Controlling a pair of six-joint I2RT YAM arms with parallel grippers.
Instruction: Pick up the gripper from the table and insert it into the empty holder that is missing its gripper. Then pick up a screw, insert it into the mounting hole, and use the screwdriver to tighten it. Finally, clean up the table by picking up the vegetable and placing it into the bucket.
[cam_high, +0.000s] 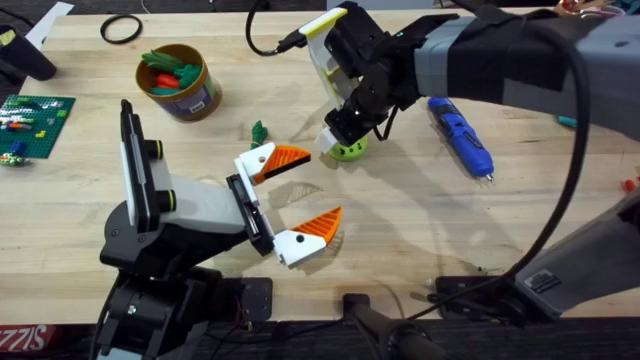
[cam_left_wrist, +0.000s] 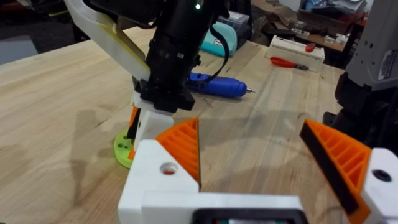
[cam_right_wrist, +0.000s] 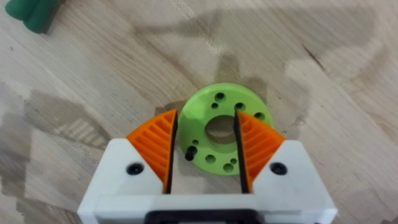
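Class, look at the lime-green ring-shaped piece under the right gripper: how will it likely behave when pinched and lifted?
The lime-green piece looks rigid moulded plastic, so it probably won't flex. It lies flat on the table, so it's unlikely to roll. The right gripper straddles one side only, so it may tilt when lifted.

The table (cam_high: 400, 215) is made of light wood boards with soft shadows on it. A green block plate (cam_high: 30, 115) lies at its left edge. The right side of the table holds a white box (cam_left_wrist: 297, 50), red pliers (cam_left_wrist: 287, 63) and a teal case (cam_left_wrist: 221, 40).
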